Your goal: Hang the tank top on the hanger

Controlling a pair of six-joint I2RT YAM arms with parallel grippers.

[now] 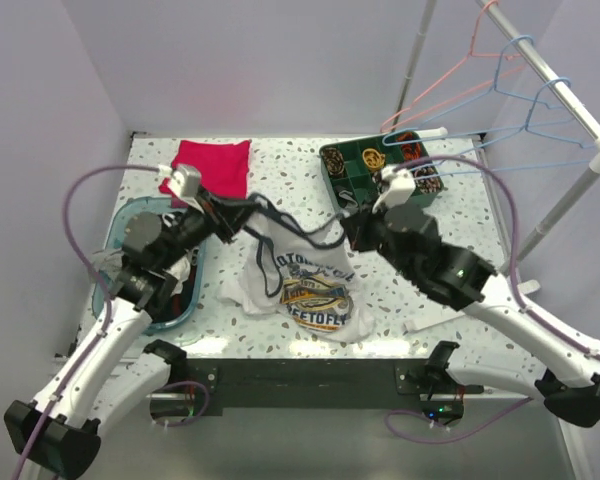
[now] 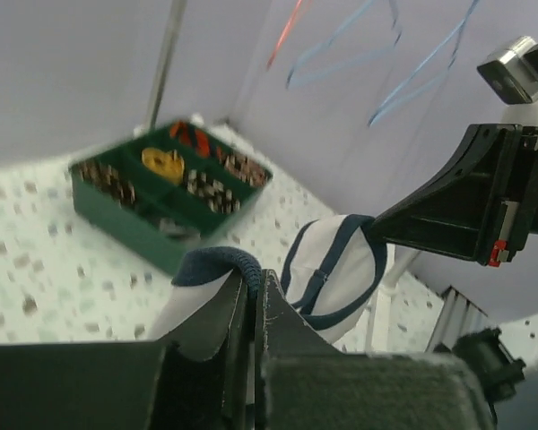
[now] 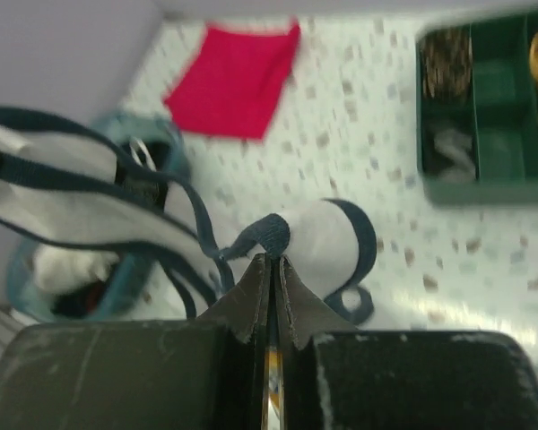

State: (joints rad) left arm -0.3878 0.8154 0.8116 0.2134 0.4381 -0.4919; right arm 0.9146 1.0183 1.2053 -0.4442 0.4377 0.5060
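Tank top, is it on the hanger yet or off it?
Off. The left gripper and right gripper each pinch a strap of the tank top over the table; the hanger hangs bare on the rail.

White navy-trimmed tank top (image 1: 305,285), straps raised, graphic facing up.

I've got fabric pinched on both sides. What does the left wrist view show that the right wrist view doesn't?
Only the left wrist view: the left claw shut on a navy strap, thin light-blue wire hangers and a pink wire hanger up by the wall. Only the right wrist view: the red folded cloth and the teal plastic basin. Both: the white navy-trimmed tank top, the right claw shut on it, and the green compartment tray.
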